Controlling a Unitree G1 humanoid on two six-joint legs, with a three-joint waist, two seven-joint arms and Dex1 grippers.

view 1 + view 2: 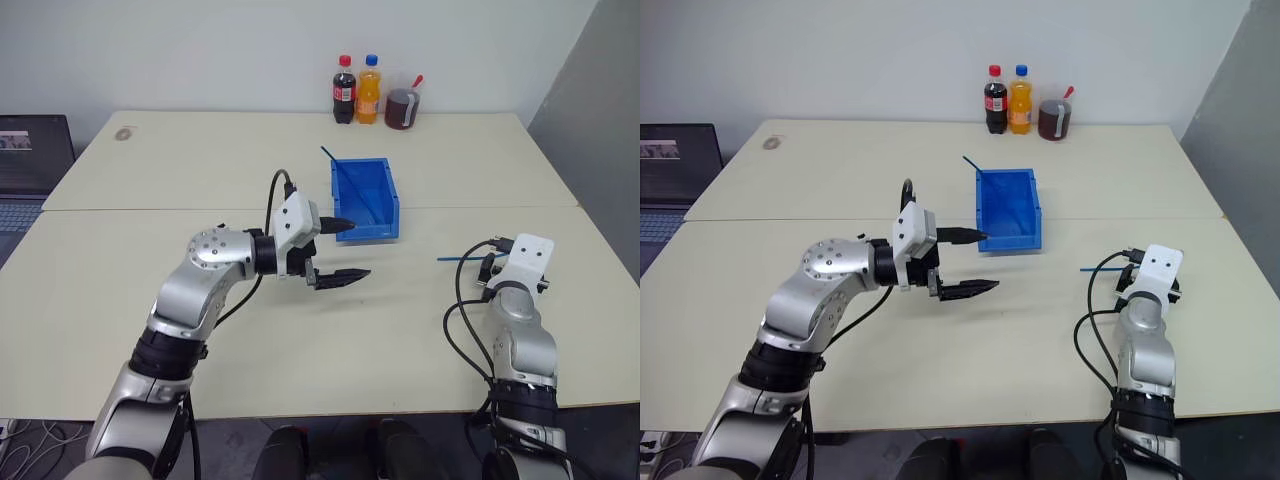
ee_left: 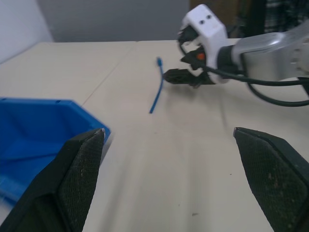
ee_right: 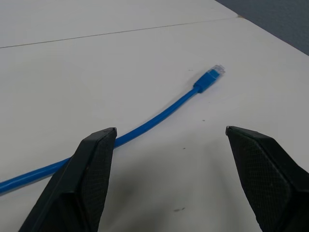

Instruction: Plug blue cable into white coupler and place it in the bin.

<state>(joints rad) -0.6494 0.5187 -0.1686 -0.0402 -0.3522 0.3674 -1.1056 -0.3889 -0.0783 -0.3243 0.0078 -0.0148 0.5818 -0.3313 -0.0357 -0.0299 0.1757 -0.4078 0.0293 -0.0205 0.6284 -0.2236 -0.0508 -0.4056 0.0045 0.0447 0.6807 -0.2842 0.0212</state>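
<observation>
blue cable [image 3: 159,116]: flat on bench [image 3: 145,43], just ahead of right gripper [image 3: 169,179].
Fingers: both spread, empty; left gripper [image 1: 340,250] beside bin [image 1: 365,200].

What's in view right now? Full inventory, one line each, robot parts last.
blue cable: 1, light blue with a clear plug at its tip, lying on the table in front of the right gripper, untouched
bin: 1, bright blue, mid-table just past the left gripper; a thin blue strand leans across it
bottles: 2, one dark cola, one orange, far edge of the table
jar: 1, dark contents, beside the orange bottle
laptop: 1, dark, off the table's left edge
table: 1, beige
left gripper: 1, white housing, black fingers open, near the bin's front
right gripper: 1, white housing, black fingers open, by the cable
</observation>
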